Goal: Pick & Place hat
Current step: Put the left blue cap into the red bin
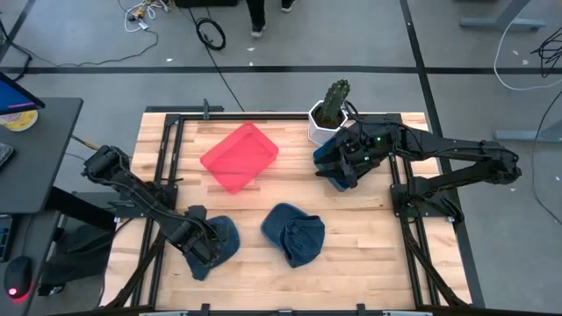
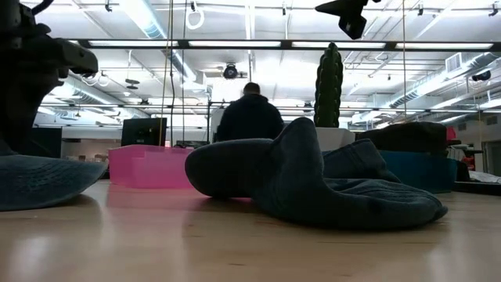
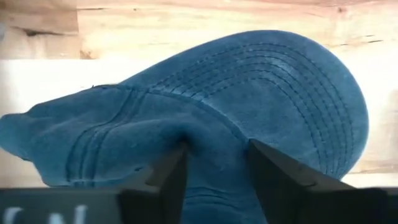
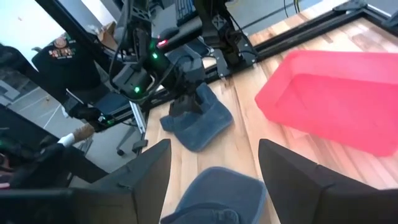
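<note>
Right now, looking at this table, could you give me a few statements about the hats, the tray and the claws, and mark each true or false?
1. The left claw pinches a blue denim cap. True.
2. The pink plastic tray holds a hat. False: it is empty.
3. A second blue denim cap lies loose at mid-table. True.
4. The right claw grips that second cap. False: it is open, above the table.
5. The green cactus in a white pot stands beside the left arm. False: beside the right arm.

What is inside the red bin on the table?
The red bin looks empty: only its bare red floor shows from above and past the right end effector. The part of its inside cut off at the frame edge cannot be seen.
</note>
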